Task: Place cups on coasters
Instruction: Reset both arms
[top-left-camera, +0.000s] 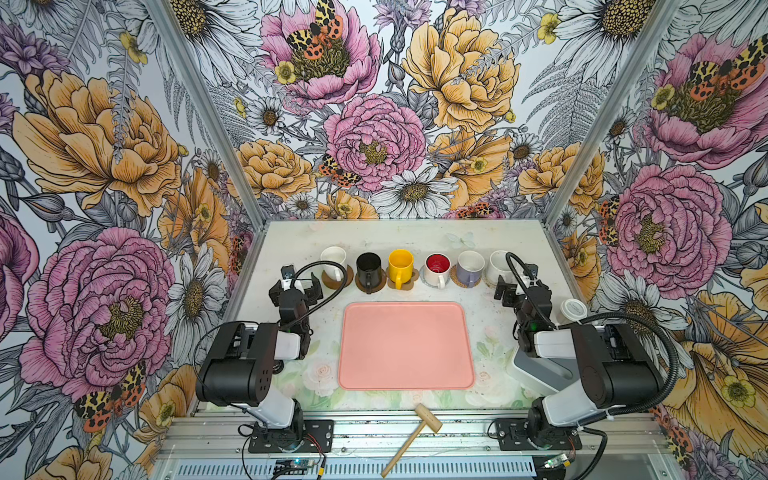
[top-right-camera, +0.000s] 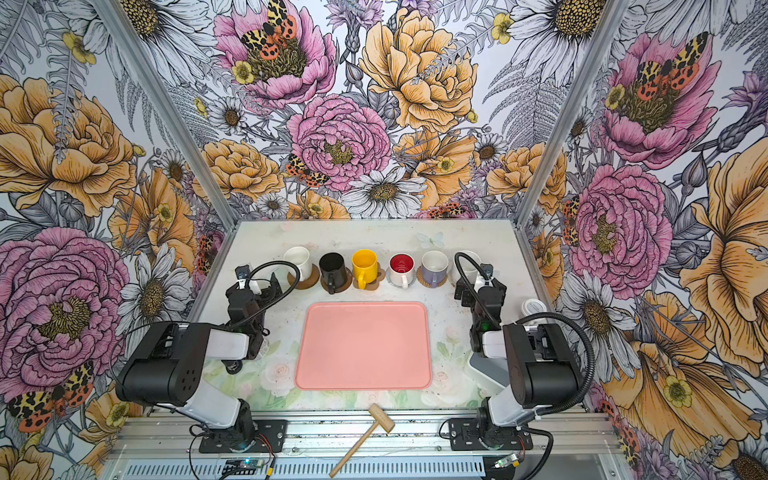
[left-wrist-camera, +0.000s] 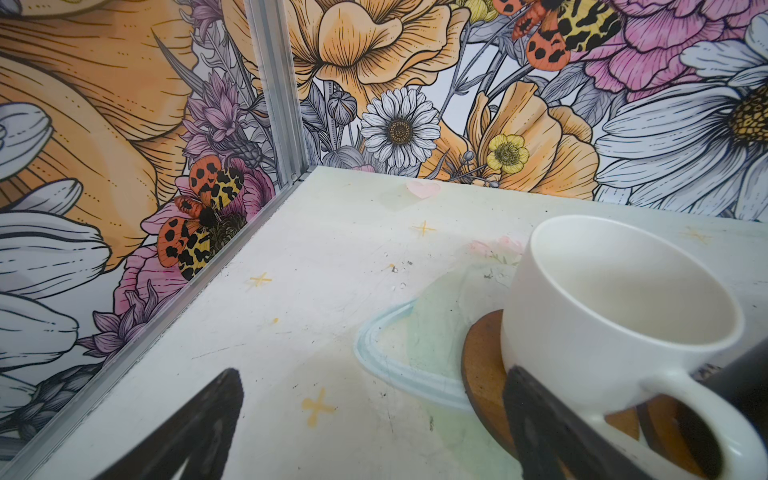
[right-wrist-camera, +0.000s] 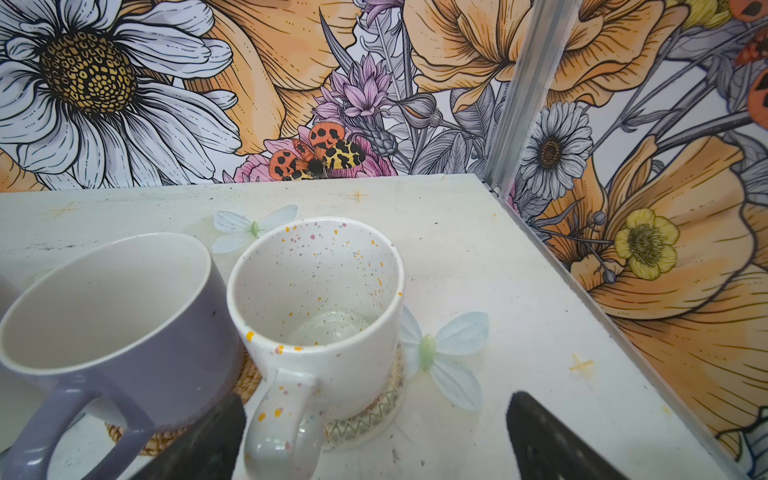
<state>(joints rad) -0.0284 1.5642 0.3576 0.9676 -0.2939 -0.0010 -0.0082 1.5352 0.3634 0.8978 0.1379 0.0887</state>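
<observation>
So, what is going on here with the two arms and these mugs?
Six mugs stand in a row, each on a coaster: white mug, black mug, yellow mug, red-lined mug, lavender mug, speckled mug. Neither arm holds anything. The left arm is by the white mug and the right arm by the speckled mug, both with jaws open. The pink tray lies between them.

There were a white mug (top-left-camera: 333, 261), black mug (top-left-camera: 369, 268), yellow mug (top-left-camera: 400, 262), lavender mug (top-left-camera: 470, 269), colour-speckled mug (right-wrist-camera: 316, 291) and plain pink tray (top-left-camera: 405, 345).
</observation>
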